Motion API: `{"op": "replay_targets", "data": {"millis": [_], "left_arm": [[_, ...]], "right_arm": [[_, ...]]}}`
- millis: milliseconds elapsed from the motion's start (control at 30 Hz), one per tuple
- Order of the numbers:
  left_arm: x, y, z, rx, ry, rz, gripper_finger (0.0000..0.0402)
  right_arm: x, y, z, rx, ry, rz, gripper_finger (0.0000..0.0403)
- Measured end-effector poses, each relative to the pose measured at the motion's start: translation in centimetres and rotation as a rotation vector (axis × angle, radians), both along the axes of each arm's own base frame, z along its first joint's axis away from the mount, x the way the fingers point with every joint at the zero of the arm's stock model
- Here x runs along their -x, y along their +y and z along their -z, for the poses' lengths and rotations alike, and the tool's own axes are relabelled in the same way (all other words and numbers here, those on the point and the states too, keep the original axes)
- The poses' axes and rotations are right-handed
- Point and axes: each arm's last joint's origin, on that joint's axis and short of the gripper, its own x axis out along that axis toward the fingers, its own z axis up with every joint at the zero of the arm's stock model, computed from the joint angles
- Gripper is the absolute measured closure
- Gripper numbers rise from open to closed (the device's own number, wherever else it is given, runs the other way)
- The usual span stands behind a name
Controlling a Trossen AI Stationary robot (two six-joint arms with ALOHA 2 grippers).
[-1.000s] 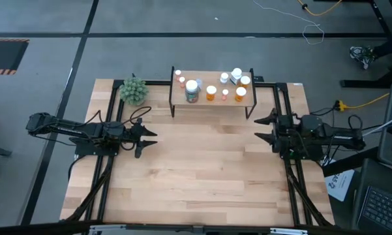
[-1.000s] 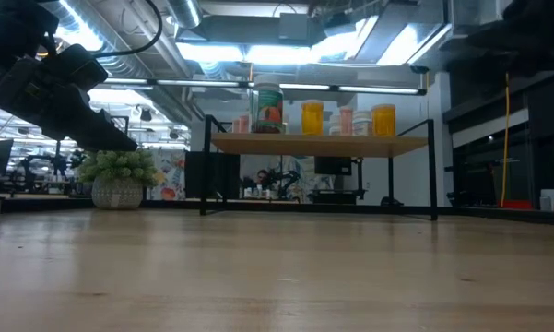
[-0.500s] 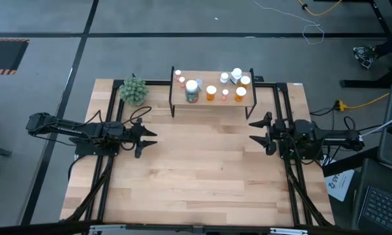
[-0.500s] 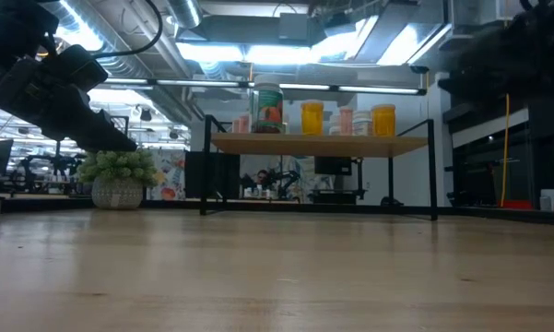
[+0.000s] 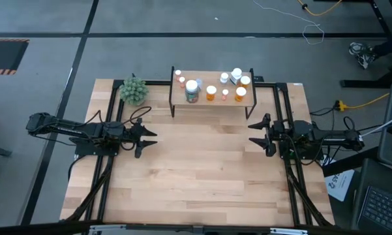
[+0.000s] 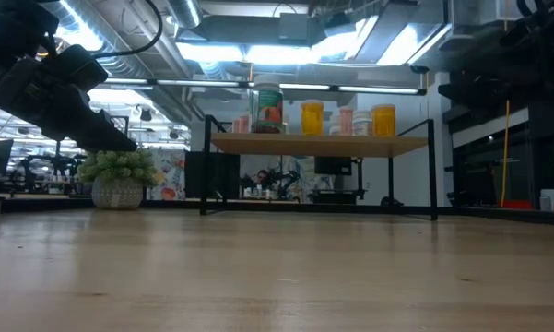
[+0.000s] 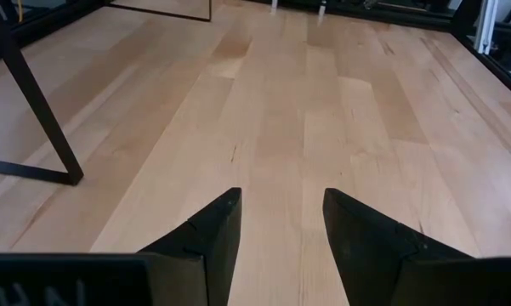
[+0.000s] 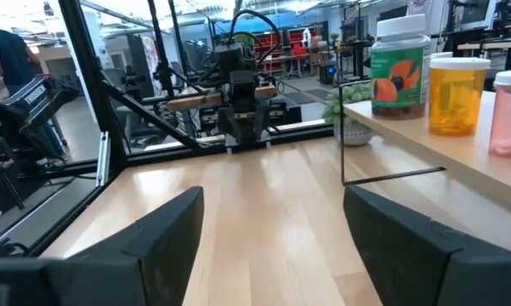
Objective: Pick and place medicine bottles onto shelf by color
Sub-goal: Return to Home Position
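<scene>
The shelf (image 5: 212, 98) stands at the table's far middle, on thin black legs. Several medicine bottles stand upright on its wooden top: a large green one (image 5: 192, 91) (image 8: 400, 66), orange ones (image 5: 211, 93) (image 8: 458, 93), a pink one (image 8: 510, 110), and white ones (image 5: 235, 75) at the far right. My left gripper (image 5: 149, 138) (image 7: 281, 212) hovers open over the bare table at mid-left. My right gripper (image 5: 251, 132) (image 8: 272, 204) is open at mid-right, just nearer than the shelf's right end. Neither holds anything.
A green plant ball in a pot (image 5: 134, 90) (image 6: 118, 175) sits left of the shelf at the far edge. Black frame rails (image 5: 111, 117) run along both table sides. Bare wood (image 5: 202, 170) spreads across the middle and near part. A person (image 8: 8, 51) stands beyond the table.
My right gripper has come down and a little toward the table's left edge, staying open; its dark arm now shows at the upper right of the low view.
</scene>
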Motion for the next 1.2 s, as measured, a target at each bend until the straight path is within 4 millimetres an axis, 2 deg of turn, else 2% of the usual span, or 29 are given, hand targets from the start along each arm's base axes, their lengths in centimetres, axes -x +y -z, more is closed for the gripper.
{"op": "replay_targets", "data": {"millis": [300, 467, 867, 1200], "left_arm": [[0.0, 0.0, -0.1, 0.000, -0.006, -0.001, 0.0239], [0.3, 0.2, -1.8, 0.009, -0.180, -0.015, 0.0239], [1.7, 0.2, -2.3, 0.016, -0.263, 0.002, 0.0239], [1.6, 0.1, -2.2, 0.019, -0.246, 0.032, 0.0239]], "right_arm": [[0.0, 0.0, 0.0, 0.000, 0.001, 0.000, 0.0116], [0.0, 0.0, 0.0, 0.000, 0.001, 0.000, 0.0116], [0.0, 0.0, 0.0, 0.000, 0.002, 0.001, 0.0116], [0.0, 0.0, 0.0, 0.000, 0.002, 0.001, 0.0116]]}}
